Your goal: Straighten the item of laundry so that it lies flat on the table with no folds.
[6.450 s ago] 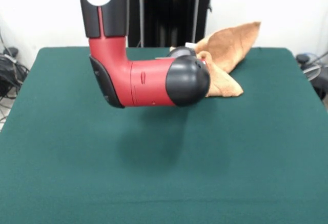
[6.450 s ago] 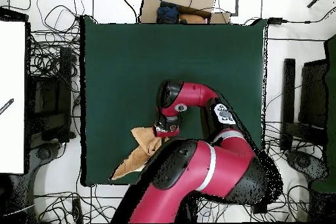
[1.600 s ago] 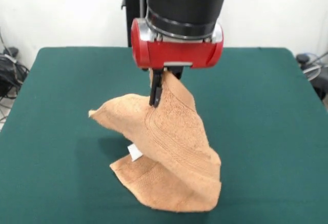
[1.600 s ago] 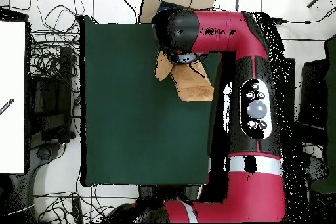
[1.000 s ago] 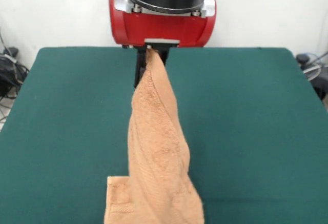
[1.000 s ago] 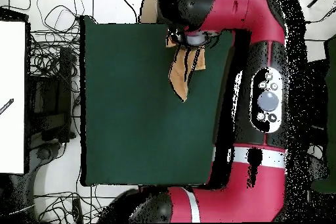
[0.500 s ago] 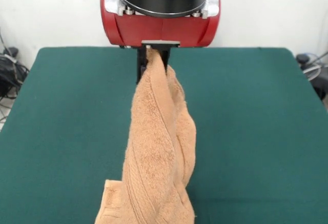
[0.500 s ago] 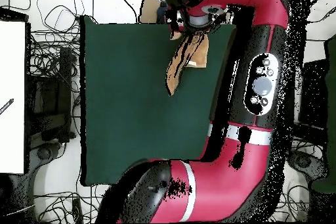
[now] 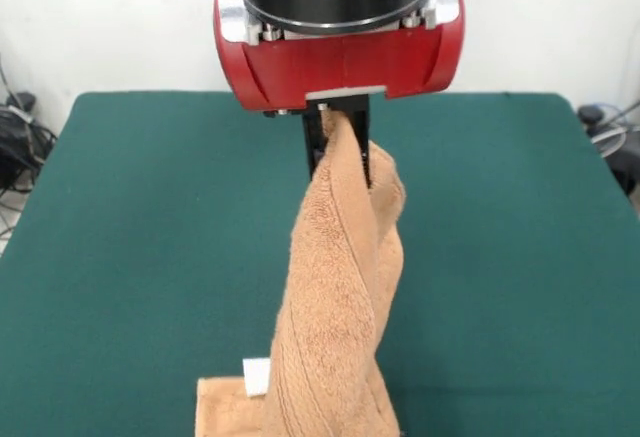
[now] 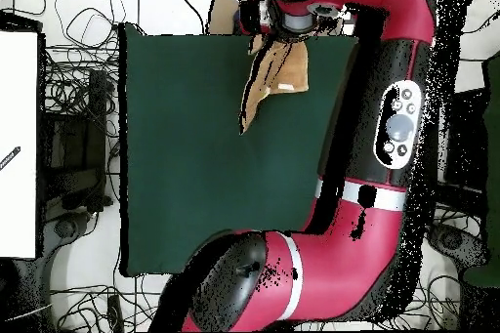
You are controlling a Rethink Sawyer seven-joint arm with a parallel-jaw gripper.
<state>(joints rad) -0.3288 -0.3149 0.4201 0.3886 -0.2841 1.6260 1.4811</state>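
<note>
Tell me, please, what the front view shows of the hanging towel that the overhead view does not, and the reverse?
Only the front view clearly shows the end effector shut on the towel, which hangs twisted. Only the overhead view shows the whole arm along one side of the table, with cables on the floor. Both show the peach-orange towel over one edge region of the green table, not flat.
</note>
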